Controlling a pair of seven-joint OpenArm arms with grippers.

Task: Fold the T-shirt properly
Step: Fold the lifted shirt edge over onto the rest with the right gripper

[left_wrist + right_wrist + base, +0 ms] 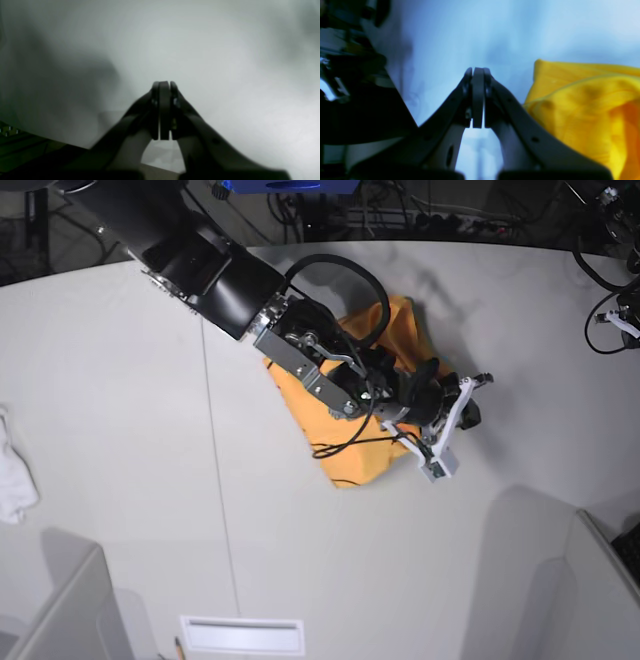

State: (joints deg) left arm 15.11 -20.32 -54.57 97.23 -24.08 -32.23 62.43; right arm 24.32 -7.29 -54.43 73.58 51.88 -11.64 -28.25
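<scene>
Base view is showing me the T-shirt (350,450) lying crumpled at the frame's centre on the table (120,380), with the right gripper (462,412) hanging just past its right edge, arm stretched over the cloth. Right wrist view is showing those jaws pressed together on nothing, the shirt bunched beside them at right. Left gripper (163,110) is likewise pinched closed over bare tabletop. I'm judging the shirt needs spreading flat first, so I'm planning to open both grippers and take opposite edges. Counting: one shirt, two grippers, one small white cloth (12,475) at far left.
</scene>
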